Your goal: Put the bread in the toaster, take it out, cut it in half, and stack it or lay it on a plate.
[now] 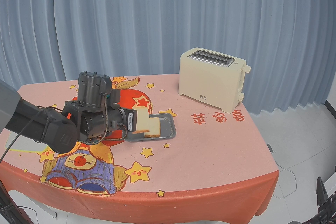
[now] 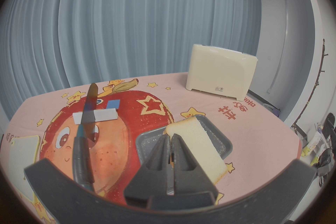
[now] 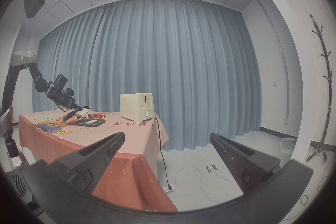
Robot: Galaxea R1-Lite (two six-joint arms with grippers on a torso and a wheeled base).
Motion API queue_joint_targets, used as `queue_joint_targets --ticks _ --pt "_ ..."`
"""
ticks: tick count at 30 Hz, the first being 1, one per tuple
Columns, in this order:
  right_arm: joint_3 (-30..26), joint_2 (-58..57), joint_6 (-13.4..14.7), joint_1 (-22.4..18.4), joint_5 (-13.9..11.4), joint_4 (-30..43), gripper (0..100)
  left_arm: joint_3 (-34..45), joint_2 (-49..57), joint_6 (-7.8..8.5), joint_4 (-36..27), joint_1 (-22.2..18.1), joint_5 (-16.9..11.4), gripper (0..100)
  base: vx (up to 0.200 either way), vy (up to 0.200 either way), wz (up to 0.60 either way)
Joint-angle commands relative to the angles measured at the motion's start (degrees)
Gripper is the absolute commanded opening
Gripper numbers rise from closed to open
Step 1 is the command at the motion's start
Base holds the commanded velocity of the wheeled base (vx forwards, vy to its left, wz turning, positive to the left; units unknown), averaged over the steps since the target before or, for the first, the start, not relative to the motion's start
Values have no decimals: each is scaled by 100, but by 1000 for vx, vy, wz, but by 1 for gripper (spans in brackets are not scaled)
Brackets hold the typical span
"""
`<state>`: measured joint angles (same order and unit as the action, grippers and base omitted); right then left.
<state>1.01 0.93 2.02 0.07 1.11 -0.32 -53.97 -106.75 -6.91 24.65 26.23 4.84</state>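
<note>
The left gripper [image 2: 171, 139] is observed over the grey tray [image 1: 168, 129], near the middle of the tabletop [image 1: 210, 151]. Its fingers [image 2: 185, 161] are drawn narrow and are clamped on one edge of one of two pale slices of bread with a browned crust; the other lies in the tray. The held slice is tilted above the tray. Whether its lower edge touches the tray floor cannot be told.

The toaster [image 1: 210, 77] is noted upright towards the far right of the tabletop, well apart from the tray, with its two slots facing up and its lever on the right-hand end.

A knife [image 2: 85, 123] is seen lying across a small white rest [image 2: 105, 115] on the apple print of the tablecloth, to the left of the tray. A pale board [image 2: 21, 154] is recorded near the left edge of the tabletop.

The right gripper [image 3: 166, 137] is held off the tabletop, beyond its right side and well apart from the toaster. Its fingers are spread wide, and nothing is held between them.
</note>
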Motion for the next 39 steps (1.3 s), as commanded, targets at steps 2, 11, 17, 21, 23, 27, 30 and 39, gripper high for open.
queue_joint_targets --ticks 2,11,17,21,23,27,30,39 --pt "-101 -93 0 1 3 -3 100 -44 -311 -3 5 -4 -1 0 0 0 0" --pt "-101 -93 0 1 3 -3 100 -281 -487 -3 5 5 -18 0 0 0 0" --pt "-101 -93 0 1 -5 -3 100 -378 -583 -3 5 13 -18 0 0 0 0" --pt "-101 -93 0 1 -5 5 100 -404 -592 -12 5 5 -115 0 0 0 0" --pt "-101 -93 0 1 -5 -3 100 -404 -601 -12 5 40 -159 0 0 0 0" --pt "-101 -93 0 1 -5 -3 100 -413 -627 -12 5 92 -159 0 0 0 0" --pt "-101 -93 0 1 3 -3 100 -413 -698 6 5 92 -168 0 0 0 0" --pt "-101 -93 0 1 -5 -3 100 -404 -724 -12 128 84 -150 100 0 0 0"
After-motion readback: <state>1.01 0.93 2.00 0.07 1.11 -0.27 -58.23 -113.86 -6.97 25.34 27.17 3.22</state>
